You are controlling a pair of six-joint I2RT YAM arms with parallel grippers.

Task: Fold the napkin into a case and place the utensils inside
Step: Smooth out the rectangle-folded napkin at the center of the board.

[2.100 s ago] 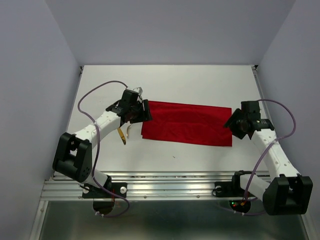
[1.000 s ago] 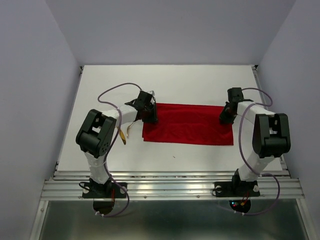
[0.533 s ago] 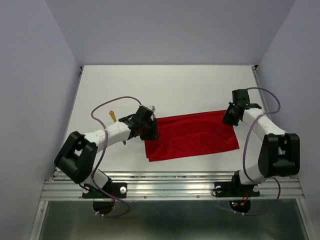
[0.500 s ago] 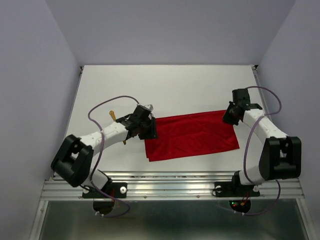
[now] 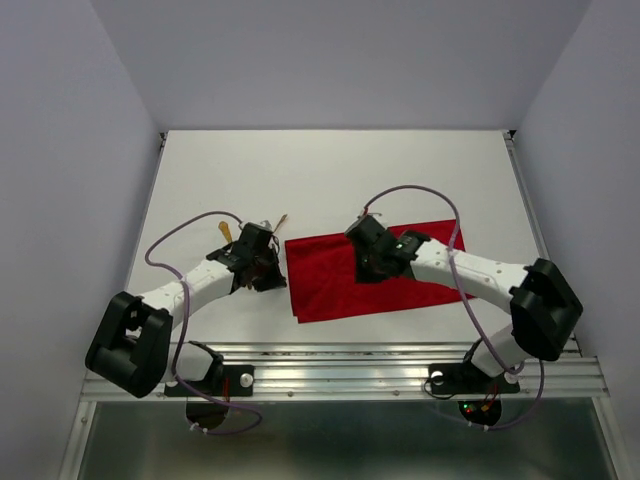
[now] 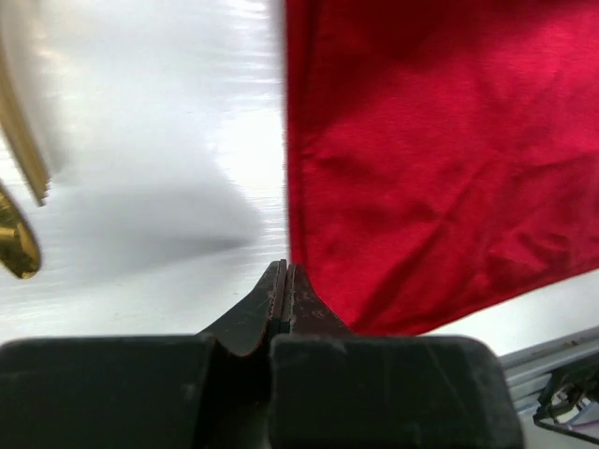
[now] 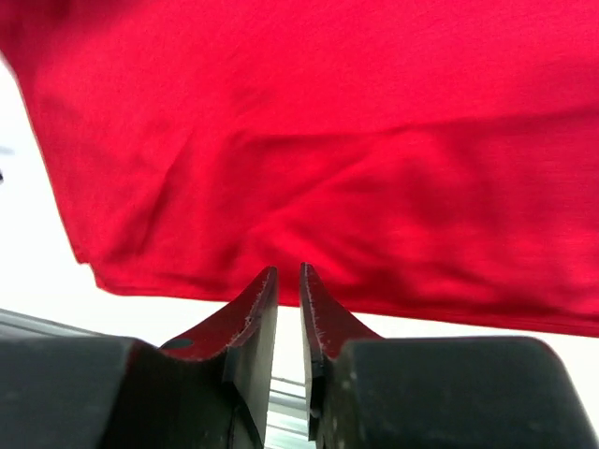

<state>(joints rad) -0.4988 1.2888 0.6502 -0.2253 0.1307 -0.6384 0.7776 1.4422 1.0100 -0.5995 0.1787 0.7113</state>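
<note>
The red napkin point(image 5: 400, 275) lies flat and slightly tilted on the white table, folded into a long rectangle. My left gripper point(image 5: 272, 280) rests just off the cloth's left edge; in the left wrist view its jaws point(image 6: 284, 267) are pressed together with nothing between them, the napkin point(image 6: 440, 159) beside them on the right. My right gripper point(image 5: 372, 272) hovers over the napkin's middle; in its wrist view the jaws point(image 7: 289, 271) show a narrow empty gap above the cloth point(image 7: 328, 140). Two gold utensils point(image 6: 23, 140) lie left of the napkin, their ends point(image 5: 224, 230) partly hidden under my left arm.
Both arms reach over the table's point(image 5: 330, 170) near half, with purple cables looping above them. The metal rail point(image 5: 340, 375) runs along the near edge. Grey walls close the sides and back.
My right arm has swung from the napkin's far right corner to over its middle. The left gripper has moved along the left edge toward the near side and shut.
</note>
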